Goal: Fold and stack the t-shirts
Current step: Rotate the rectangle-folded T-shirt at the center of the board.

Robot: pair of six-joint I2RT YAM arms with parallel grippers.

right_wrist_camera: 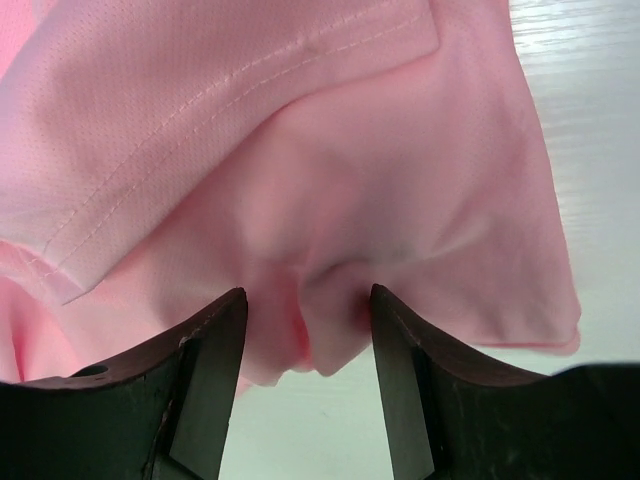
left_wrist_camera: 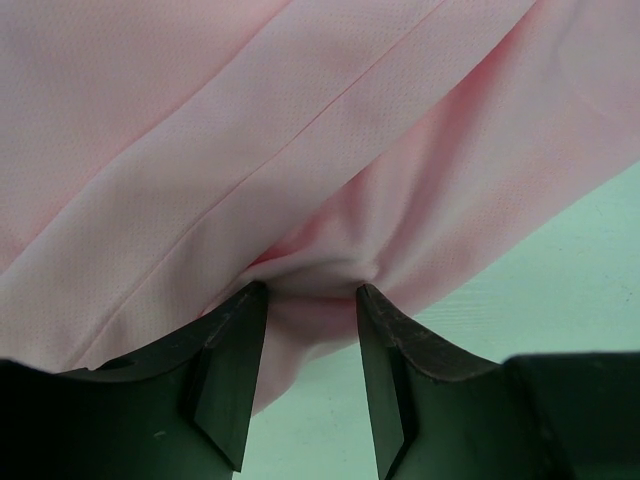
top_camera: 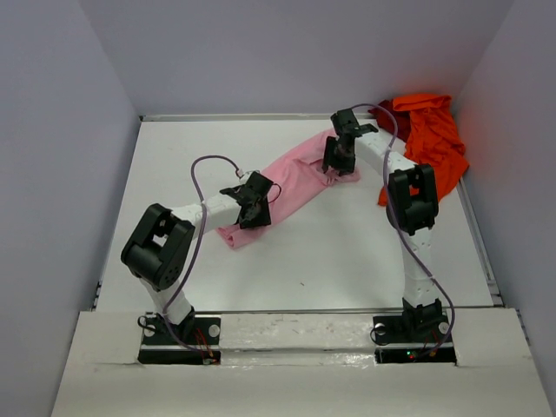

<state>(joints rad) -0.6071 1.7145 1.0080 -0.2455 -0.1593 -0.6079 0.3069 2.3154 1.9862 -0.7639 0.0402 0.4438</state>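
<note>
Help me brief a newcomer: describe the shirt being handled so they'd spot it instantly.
On the white table, look at the middle. The light pink t-shirt stretches diagonally, one end in the left gripper, the other in the right gripper; the orange-red t-shirt and dark red t-shirt sit in the far right corner.

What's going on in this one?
Both arms are working the pink shirt. The left tool pinches its near-left end and the right tool its far-right end, so it stretches diagonally across the table. The orange shirt and dark red shirt sit heaped in the far right corner, unfolded. Nothing is stacked yet.
</note>
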